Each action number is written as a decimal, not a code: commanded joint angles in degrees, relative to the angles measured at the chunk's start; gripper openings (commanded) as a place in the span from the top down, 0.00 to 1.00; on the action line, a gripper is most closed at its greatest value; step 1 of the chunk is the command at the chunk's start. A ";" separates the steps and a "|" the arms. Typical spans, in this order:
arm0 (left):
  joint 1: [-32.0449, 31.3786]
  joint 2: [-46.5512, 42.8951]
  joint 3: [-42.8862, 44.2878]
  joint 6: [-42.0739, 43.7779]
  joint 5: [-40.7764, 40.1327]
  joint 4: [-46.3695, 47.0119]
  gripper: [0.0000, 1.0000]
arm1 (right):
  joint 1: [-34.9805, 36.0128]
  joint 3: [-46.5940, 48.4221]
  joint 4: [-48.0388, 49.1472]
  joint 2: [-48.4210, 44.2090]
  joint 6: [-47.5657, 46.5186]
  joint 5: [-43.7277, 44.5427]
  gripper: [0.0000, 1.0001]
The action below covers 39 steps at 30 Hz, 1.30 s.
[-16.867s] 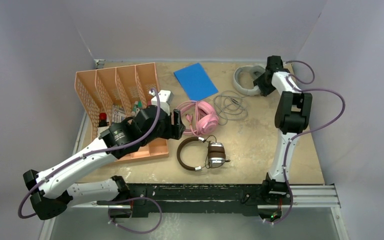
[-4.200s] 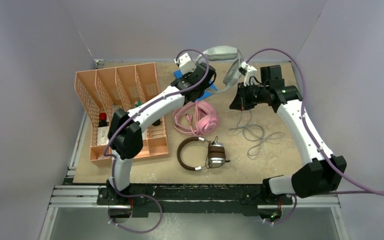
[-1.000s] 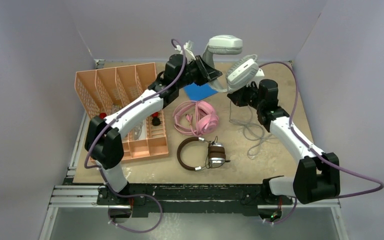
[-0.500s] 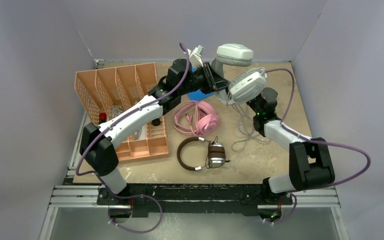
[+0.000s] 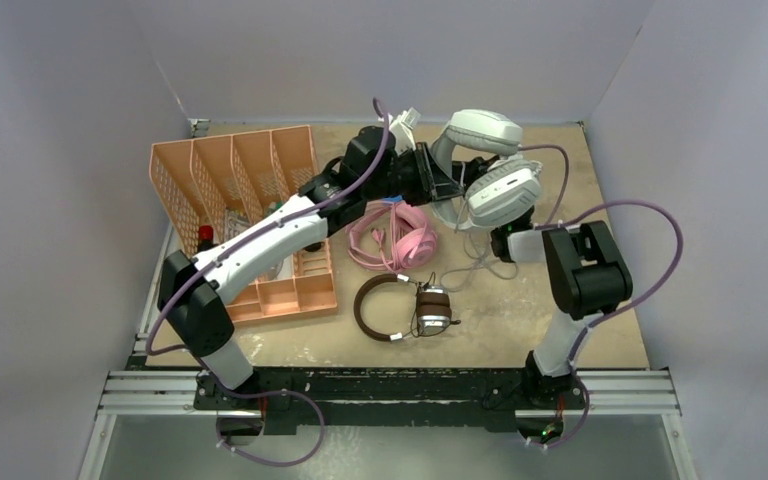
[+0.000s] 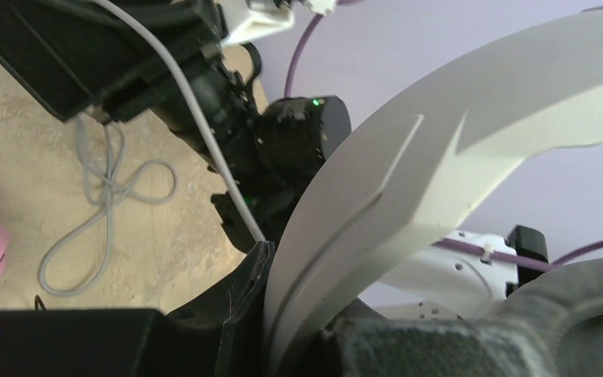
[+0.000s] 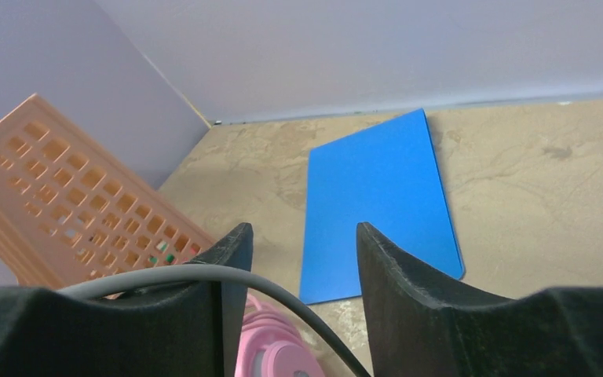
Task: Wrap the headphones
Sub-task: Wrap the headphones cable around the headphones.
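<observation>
Left tool (image 5: 438,183) clamps light-grey headset (image 5: 501,192) by headband (image 6: 408,181), aloft. Right tool (image 7: 302,236) just below, jaws parted; grey cable (image 7: 204,272) lies crosswise through gap.

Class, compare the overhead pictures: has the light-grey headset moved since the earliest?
Yes. The light-grey headset left the table's far right corner; the left claw holds it up nearer the pink headset.

The left arm (image 5: 260,235) is holding stretched out diagonally from its base toward the far middle, its left gripper (image 5: 447,183) pinching the light-grey headset (image 5: 480,125) by the band. The right arm (image 5: 580,275) is standing folded tight at the elbow, its right gripper (image 7: 302,236) pointing leftward with fingers parted.
</observation>
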 commanded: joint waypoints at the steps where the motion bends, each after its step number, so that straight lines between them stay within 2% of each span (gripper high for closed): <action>1: -0.88 -6.02 5.48 1.92 0.23 0.05 1.00 | -0.89 4.83 5.40 1.29 2.09 5.45 0.50; 4: -0.91 -7.59 7.34 6.51 -2.26 -6.61 1.00 | -4.11 5.42 1.18 0.72 3.16 3.29 0.68; 6: -0.89 -9.27 8.25 10.61 -4.22 -11.21 1.00 | -8.30 5.38 -0.17 0.22 4.60 -0.12 0.73; 10: -1.02 -10.65 9.58 23.16 -5.52 -20.82 1.00 | -16.50 9.51 -6.68 0.42 7.66 -13.88 0.86; 12: -1.27 -10.70 9.86 31.16 -10.70 -26.82 1.00 | -18.48 12.05 -13.09 -0.82 7.28 -19.25 0.95; 13: -1.62 -10.63 10.14 35.51 -14.02 -29.39 1.00 | -19.09 14.26 -19.45 -1.77 6.05 -21.48 0.99; 17: -4.98 -10.59 7.42 51.22 -36.62 -32.98 1.00 | -19.42 22.37 -44.49 -6.36 -2.12 -24.67 1.00; 23: -9.43 -10.36 -0.14 67.12 -50.21 -25.54 1.00 | -20.88 36.80 -70.15 -7.14 -6.90 -28.65 1.00; 27: -11.48 -4.99 0.91 68.26 -57.44 -22.86 1.00 | -20.85 49.65 -85.75 -4.45 -11.31 -32.10 1.00; 32: -10.45 3.51 5.95 65.56 -69.79 -22.03 1.00 | -20.82 52.62 -90.17 -9.99 -9.34 -33.89 1.00; 39: -6.00 12.77 18.69 53.09 -69.55 -27.56 1.00 | -20.07 51.37 -92.69 -17.90 -8.10 -38.87 1.00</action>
